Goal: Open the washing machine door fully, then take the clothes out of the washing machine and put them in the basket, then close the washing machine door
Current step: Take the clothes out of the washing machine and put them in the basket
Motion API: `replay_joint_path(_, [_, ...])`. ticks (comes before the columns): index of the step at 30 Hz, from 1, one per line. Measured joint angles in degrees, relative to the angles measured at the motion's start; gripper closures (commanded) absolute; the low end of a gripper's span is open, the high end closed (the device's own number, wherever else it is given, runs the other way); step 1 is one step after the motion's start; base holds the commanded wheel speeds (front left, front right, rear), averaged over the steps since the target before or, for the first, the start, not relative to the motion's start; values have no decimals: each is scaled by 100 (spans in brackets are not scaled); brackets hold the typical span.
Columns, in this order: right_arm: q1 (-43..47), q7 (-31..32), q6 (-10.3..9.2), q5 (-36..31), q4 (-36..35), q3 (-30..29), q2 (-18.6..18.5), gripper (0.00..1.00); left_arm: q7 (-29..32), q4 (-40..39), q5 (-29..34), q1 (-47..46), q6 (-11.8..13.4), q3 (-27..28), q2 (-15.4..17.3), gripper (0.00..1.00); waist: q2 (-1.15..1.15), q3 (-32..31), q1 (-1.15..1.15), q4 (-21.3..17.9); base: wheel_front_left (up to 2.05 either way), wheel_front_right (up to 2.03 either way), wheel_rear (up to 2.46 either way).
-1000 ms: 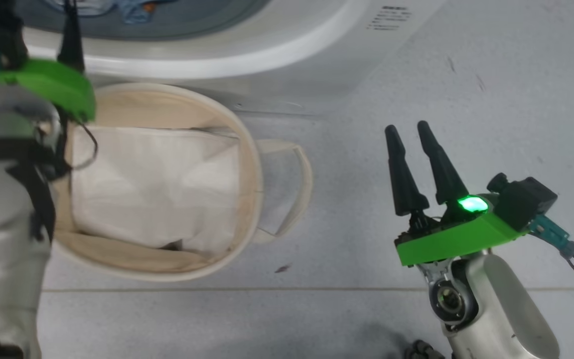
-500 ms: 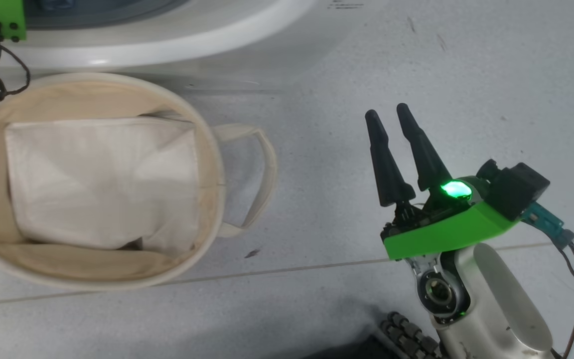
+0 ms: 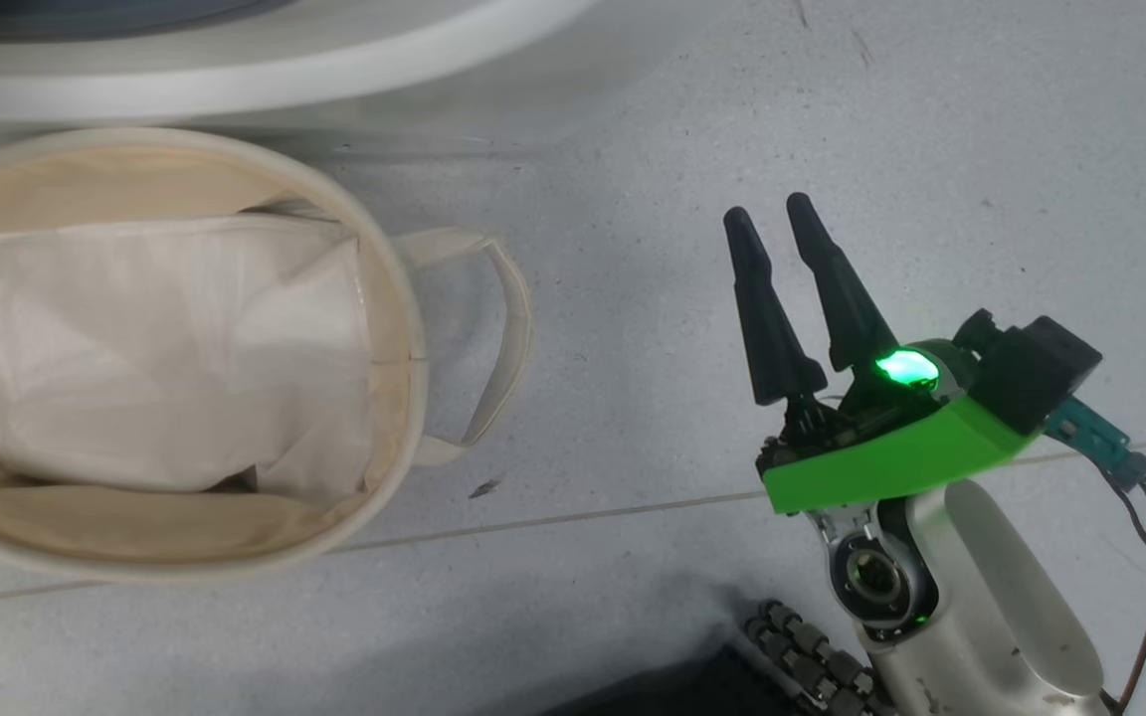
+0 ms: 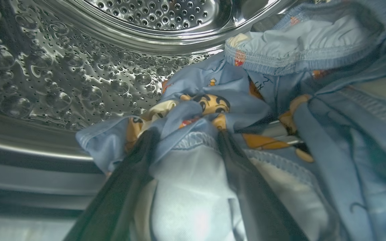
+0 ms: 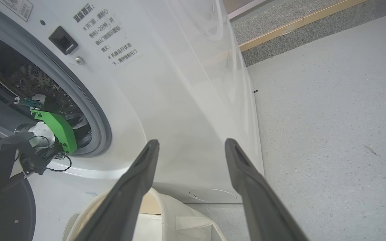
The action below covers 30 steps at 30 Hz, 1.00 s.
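Inside the steel drum (image 4: 79,67) of the washing machine (image 5: 179,83), my left gripper (image 4: 186,134) is open. Its two fingers are pushed into the clothes (image 4: 313,100), light blue fabric with orange figures, and a pale fold lies between them. Seen from the right wrist, my left arm (image 5: 57,130) reaches into the drum mouth. A dark curved piece at the lower left looks like the washing machine door (image 5: 8,214), swung open. The cream basket (image 3: 404,298) stands before the washer. My right gripper (image 3: 768,207) (image 5: 192,143) hangs open and empty over the floor, right of the basket.
A flat white sheet (image 3: 165,348) lies in the basket, whose looped handle (image 3: 508,328) sticks out toward my right gripper. Grey tiled floor (image 3: 633,149) spreads to the right of the washer. A wooden strip (image 5: 297,25) runs along the far floor edge.
The head camera has swung, so the basket and washer sit further left and up in the picture. My left arm has left that view, going down into the drum. The right gripper stays open.
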Motion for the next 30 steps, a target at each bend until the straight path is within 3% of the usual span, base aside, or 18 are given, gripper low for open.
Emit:
replay_joint_path(2, [-24,0,0,0,-12,5,0,0,-42,48,5,-48,-1,-31,-5,0,0,26,0,11,0,0,0])
replay_joint_path(3, [-30,0,0,-1,-16,5,0,0,-75,77,8,-77,-1,-42,-9,100,0,37,0,17,0,0,0])
replay_joint_path(10, [-46,0,0,-27,-15,-4,0,0,-400,283,-11,-136,-55,-158,-23,100,0,36,0,61,0,0,0])
replay_joint_path(19, [-48,0,0,-224,62,-73,0,0,-1604,186,-528,205,-42,14,-355,100,0,-342,0,190,0,0,0])
replay_joint_path(24, [-3,0,0,-343,162,-96,0,0,-1746,-297,-786,716,-43,99,-442,100,0,-685,0,262,0,0,0])
replay_joint_path(30, [200,0,0,-435,280,-136,-1,0,-1768,-1685,-1002,1431,-32,143,-455,100,0,-1125,-1,366,0,0,0])
